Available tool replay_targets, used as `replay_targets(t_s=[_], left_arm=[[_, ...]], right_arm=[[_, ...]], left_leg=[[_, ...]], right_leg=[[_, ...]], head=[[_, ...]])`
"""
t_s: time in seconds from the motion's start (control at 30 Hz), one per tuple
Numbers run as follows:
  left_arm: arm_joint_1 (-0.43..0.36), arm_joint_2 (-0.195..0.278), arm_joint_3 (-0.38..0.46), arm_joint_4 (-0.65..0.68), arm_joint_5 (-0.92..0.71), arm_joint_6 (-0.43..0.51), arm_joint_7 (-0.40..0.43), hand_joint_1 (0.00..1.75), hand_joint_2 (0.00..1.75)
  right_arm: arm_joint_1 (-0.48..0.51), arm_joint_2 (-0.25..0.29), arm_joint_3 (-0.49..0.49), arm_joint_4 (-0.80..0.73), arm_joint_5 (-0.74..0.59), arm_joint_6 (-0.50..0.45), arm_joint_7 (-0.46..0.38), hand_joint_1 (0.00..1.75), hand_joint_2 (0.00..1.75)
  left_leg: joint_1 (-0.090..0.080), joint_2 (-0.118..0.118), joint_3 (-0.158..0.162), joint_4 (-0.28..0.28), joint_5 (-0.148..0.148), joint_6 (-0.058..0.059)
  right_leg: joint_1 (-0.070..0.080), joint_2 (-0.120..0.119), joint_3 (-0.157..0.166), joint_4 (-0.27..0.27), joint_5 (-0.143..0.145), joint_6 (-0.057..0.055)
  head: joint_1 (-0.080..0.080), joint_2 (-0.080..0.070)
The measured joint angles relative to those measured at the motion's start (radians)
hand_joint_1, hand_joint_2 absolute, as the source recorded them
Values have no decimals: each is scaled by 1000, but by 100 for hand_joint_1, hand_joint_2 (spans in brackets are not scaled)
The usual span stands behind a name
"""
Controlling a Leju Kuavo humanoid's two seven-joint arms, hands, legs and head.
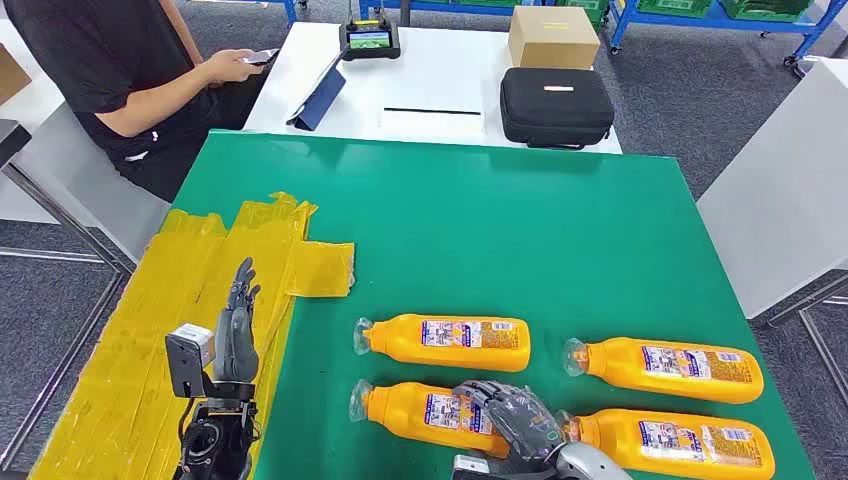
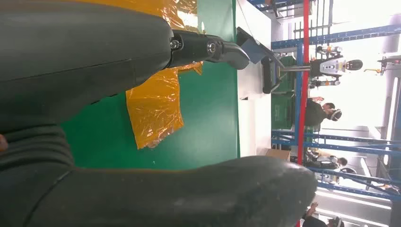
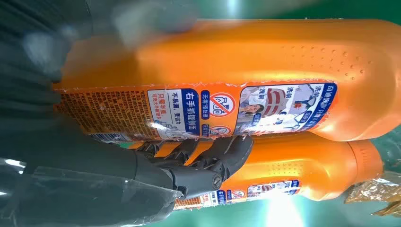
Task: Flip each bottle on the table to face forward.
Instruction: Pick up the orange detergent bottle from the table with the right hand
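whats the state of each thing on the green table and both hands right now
Near-left orange plastic bottle: lying on its side, small-print label up, right hand on it.
Far-left orange bottle: lying, label up, untouched.
Far-right orange bottle: lying, label up, untouched.
Near-right orange bottle: lying, label up.
Right hand: fingers wrapped over the near-left bottle.
Left hand: raised, holding nothing.
Yellow plastic sheet: crumpled flat.

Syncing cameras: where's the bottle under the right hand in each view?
Head view: near-left bottle, bottom centre, right hand on its base end.
Right wrist view: the big upper bottle, fingers curled along its label.
Left wrist view: not in it.
Shared landmark: green table.
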Motion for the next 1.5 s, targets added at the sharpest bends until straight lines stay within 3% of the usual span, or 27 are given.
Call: replay_targets(t_s=[0.37, 0.73, 1.3, 1.4, 1.5], left_arm=[[11, -13, 20, -23, 0, -4, 7, 0, 0], [16, -28, 28, -33, -11, -18, 17, 0, 0], [15, -31, 30, -33, -11, -18, 17, 0, 0], [15, -31, 30, -33, -12, -18, 18, 0, 0], [15, -31, 30, -33, -12, -16, 18, 0, 0]], right_arm=[[-2, 38, -73, 1, 71, 37, -57, 175, 175], [-29, 115, -173, 18, 161, 40, -97, 175, 175], [-29, 136, -194, 19, 163, 39, -99, 175, 175], [-30, 159, -215, 4, 139, 16, -144, 175, 175], [-31, 203, -262, -43, 31, 12, -238, 175, 175]], left_leg=[[0, 0, 0, 0, 0, 0], [0, 1, 0, 0, 1, 1], [0, 1, 1, 0, 0, 1], [0, 1, 0, 0, 0, 1], [0, 1, -4, 0, 2, 1]], right_leg=[[0, 0, 1, -1, 0, 0], [0, 0, 9, -1, 3, 0], [0, 0, 10, -1, 1, 2], [0, 0, 10, -1, 2, 1], [0, 0, 7, 0, 4, 0]], head=[[0, 0], [0, 0], [0, 0], [0, 0], [0, 0]])
